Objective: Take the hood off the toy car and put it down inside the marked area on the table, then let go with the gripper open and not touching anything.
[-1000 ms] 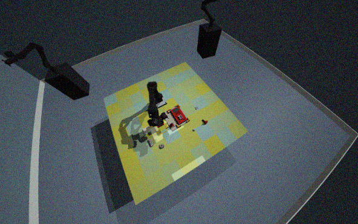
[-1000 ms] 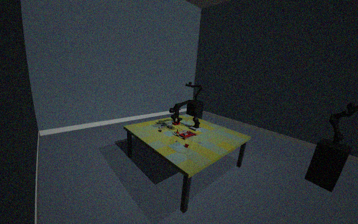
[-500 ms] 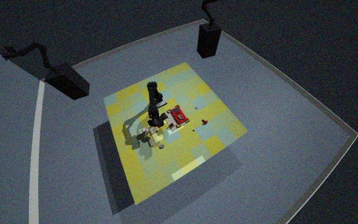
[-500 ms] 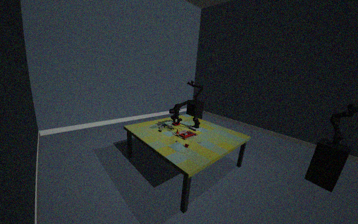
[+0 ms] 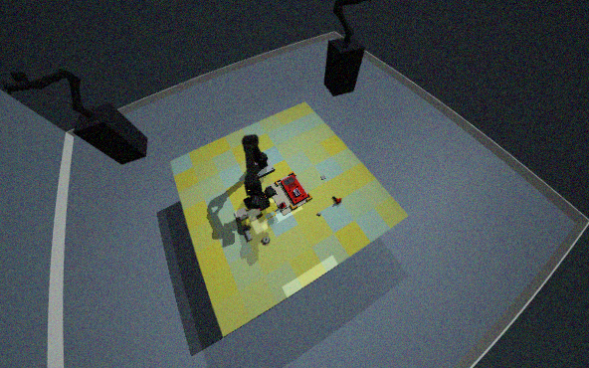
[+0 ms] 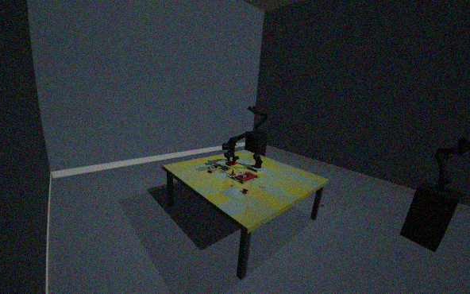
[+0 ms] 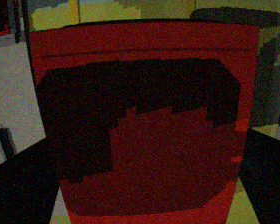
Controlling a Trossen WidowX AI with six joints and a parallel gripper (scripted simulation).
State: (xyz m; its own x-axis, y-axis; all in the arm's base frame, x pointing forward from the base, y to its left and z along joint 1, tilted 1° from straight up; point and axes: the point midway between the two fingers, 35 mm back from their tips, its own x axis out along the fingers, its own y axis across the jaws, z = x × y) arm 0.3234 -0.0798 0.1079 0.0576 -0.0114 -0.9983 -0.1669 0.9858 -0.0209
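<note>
My gripper is shut on the red hood, one black finger at each side in the wrist view. The hood is off the car, low over the table; its exact height is hard to tell. The arm hides it in the top view. The red toy car stands beside it on the table. Two thin yellow lines cross the top of the wrist view; I cannot tell whether they belong to the marked area.
A small round part and dark loose pieces lie near the gripper. A red and dark piece lies on the car's other side. Other arms stand on dark pedestals away from the table.
</note>
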